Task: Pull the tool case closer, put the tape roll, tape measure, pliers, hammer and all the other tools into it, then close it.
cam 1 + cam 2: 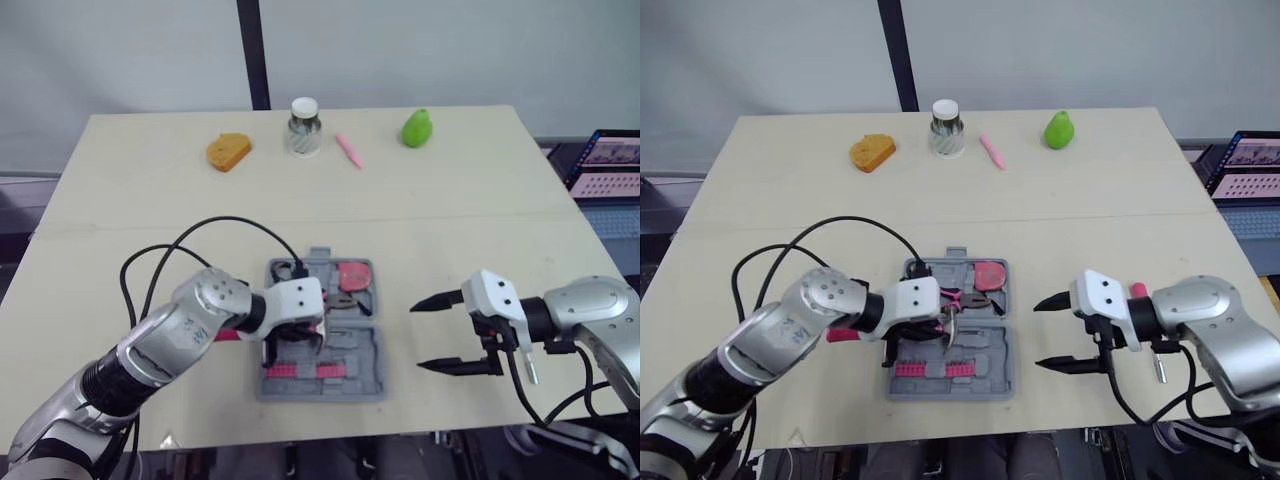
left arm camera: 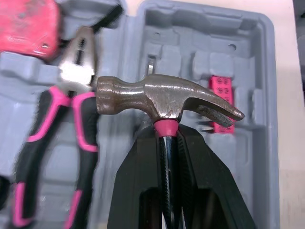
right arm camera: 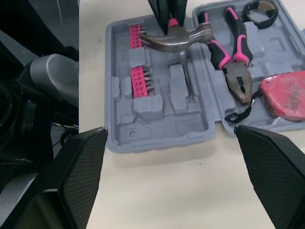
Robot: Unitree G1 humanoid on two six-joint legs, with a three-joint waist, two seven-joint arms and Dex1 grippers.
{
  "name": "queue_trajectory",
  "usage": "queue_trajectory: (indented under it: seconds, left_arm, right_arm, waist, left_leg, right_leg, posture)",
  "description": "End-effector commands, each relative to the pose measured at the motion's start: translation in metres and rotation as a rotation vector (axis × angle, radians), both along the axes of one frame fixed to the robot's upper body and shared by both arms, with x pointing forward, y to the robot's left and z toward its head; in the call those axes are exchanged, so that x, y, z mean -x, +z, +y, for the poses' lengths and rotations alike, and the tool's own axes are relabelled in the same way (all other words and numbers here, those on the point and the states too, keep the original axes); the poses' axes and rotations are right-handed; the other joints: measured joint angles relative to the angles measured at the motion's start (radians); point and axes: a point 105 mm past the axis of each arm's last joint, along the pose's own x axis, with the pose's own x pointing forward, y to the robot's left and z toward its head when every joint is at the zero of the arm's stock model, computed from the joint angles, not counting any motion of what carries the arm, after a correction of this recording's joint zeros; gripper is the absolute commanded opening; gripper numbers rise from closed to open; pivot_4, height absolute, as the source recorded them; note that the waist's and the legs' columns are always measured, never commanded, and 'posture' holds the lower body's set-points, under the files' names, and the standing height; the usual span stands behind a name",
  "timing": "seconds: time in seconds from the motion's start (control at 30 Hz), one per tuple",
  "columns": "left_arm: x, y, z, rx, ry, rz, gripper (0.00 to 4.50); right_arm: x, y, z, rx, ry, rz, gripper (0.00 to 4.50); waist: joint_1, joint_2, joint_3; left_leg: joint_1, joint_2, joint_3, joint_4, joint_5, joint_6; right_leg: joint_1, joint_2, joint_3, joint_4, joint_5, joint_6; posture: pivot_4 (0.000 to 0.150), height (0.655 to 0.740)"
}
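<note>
Looking past the case first: along the far edge of the tabletop (image 1: 450,230) you've got an orange bread-shaped item (image 1: 228,151) at left, a glass jar (image 1: 304,127) w/ white lid, a pink pen (image 1: 348,149) and a green pear-shaped object (image 1: 417,128), all well apart from the work area. None of them sits between either arm and the case. A black cable (image 1: 200,235) loops over the tabletop just left of the case. A lit screen (image 1: 608,165) shows beyond the right edge. A black pole (image 1: 252,55) rises behind the far edge, against a plain grey wall.

Tabletop is pale, matt wood w/ a seam running left-right across the middle.

Tool case (image 1: 375,385) lies open, near centre: grey moulded plastic, shaped recesses. Far half holds the black tape roll (image 3: 259,12), pink-and-black-handled pliers (image 3: 236,62) and the red tape measure (image 3: 283,95). Near half carries pink bit strips (image 3: 138,71).

Your left gripper (image 1: 318,335) is over the case's left side, jaws clamped on the hammer (image 2: 162,98) right below its dull steel claw head, at the pink collar. The head is clear of the tray. Right gripper (image 1: 420,337) is just right of the case, jaws spread wide, holding nothing.
</note>
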Motion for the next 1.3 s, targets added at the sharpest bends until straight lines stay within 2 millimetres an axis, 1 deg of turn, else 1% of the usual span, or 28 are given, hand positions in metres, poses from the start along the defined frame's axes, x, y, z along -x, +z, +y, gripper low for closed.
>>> queue_trajectory:
  seconds: [0.03, 0.17, 0.33, 0.6, 0.8, 1.03, 1.3]
  left_arm:
    - [-0.002, 0.01, -0.011, -0.004, -0.014, -0.057, 0.02]
    - [0.0, 0.01, -0.025, -0.001, -0.022, -0.051, 0.02]
    - [0.007, 0.007, -0.036, 0.007, -0.037, -0.019, 0.02]
    - [0.006, 0.004, -0.051, 0.035, -0.031, -0.013, 0.02]
    - [0.001, -0.001, -0.056, 0.035, -0.025, -0.03, 0.02]
    - [0.002, -0.006, -0.063, 0.043, -0.044, -0.026, 0.02]
    - [0.005, -0.007, -0.069, 0.063, -0.063, -0.005, 0.02]
  right_arm:
    - [0.002, 0.003, -0.002, 0.014, 0.016, -0.017, 4.5]
    - [-0.002, 0.001, -0.007, 0.018, -0.01, -0.017, 4.5]
    - [-0.005, -0.001, -0.01, 0.029, -0.024, -0.02, 4.5]
    - [-0.008, 0.003, -0.007, 0.017, -0.037, -0.034, 4.5]
    - [-0.009, 0.005, -0.005, 0.009, -0.045, -0.04, 4.5]
    - [-0.008, 0.008, -0.003, 0.001, -0.052, -0.043, 4.5]
    - [-0.007, 0.009, -0.003, -0.003, -0.062, -0.04, 4.5]
  waist:
    - [0.001, 0.0, 0.0]
    - [0.006, 0.0, 0.0]
    - [0.005, 0.0, 0.0]
    - [0.005, 0.0, 0.0]
    - [0.004, 0.0, 0.0]
    - [0.005, 0.0, 0.0]
    - [0.004, 0.0, 0.0]
  left_leg:
    - [0.0, 0.0, 0.0, 0.001, 0.0, 0.0]
    - [-0.001, 0.0, -0.002, 0.003, 0.0, 0.0]
    - [-0.001, 0.0, -0.002, 0.003, 0.0, 0.001]
    - [-0.001, 0.0, -0.003, 0.005, 0.0, 0.001]
    - [-0.001, 0.0, -0.004, 0.006, 0.0, 0.001]
    - [-0.002, 0.0, -0.004, 0.006, 0.0, 0.001]
    - [-0.002, 0.0, -0.005, 0.006, 0.0, 0.001]
  right_leg:
    - [0.0, 0.0, 0.0, 0.0, 0.0, 0.0]
    - [0.001, 0.0, 0.0, 0.0, 0.0, 0.0]
    - [0.002, 0.0, 0.0, 0.0, 0.0, 0.0]
    - [0.002, 0.0, 0.0, 0.001, 0.0, 0.0]
    - [0.003, 0.0, -0.001, 0.001, 0.0, 0.0]
    - [0.003, 0.0, -0.001, 0.001, 0.0, 0.0]
    - [0.003, 0.0, -0.001, 0.001, 0.0, 0.0]
  posture:
    - [0.15, 0.74]
    - [0.15, 0.74]
    - [0.15, 0.74]
    - [0.15, 0.74]
    - [0.15, 0.74]
    - [0.15, 0.74]
    - [0.15, 0.74]
